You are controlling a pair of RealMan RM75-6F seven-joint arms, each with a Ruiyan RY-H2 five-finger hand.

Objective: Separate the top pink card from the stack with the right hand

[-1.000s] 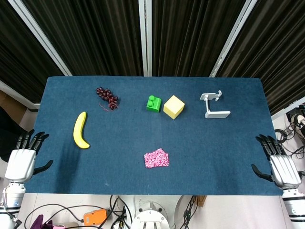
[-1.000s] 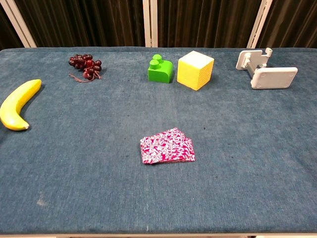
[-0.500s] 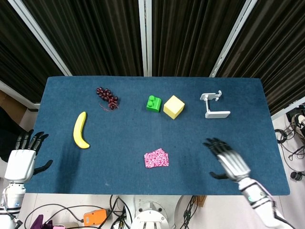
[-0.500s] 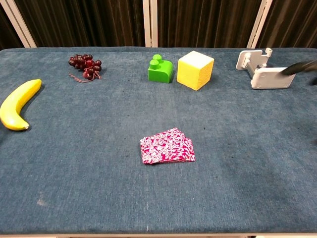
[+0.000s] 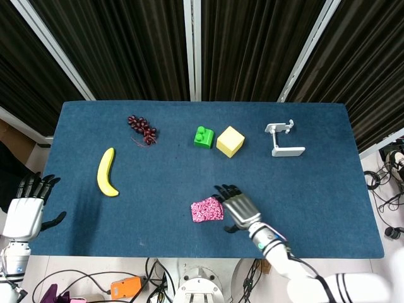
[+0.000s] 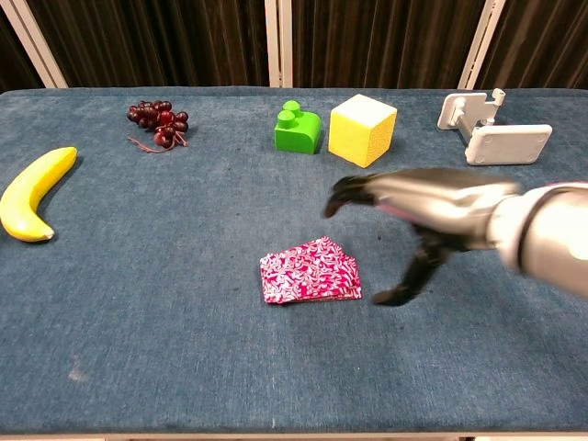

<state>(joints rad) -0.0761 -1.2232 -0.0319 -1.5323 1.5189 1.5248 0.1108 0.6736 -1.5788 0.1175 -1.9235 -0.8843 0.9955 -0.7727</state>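
Note:
A small stack of pink patterned cards lies near the table's front middle, slightly fanned. My right hand hovers just to the right of the stack, fingers spread and pointing toward it, the thumb hanging low beside the cards' right edge. It holds nothing, and I cannot tell whether it touches the cards. My left hand stays off the table's left front corner with its fingers apart and empty.
A banana lies at the left and a bunch of dark grapes at the back left. A green brick and a yellow cube sit behind the cards. A white phone stand is at the back right.
My right hand has swept in from the table's right edge to just beside the card stack. The left hand and the cards have stayed put.

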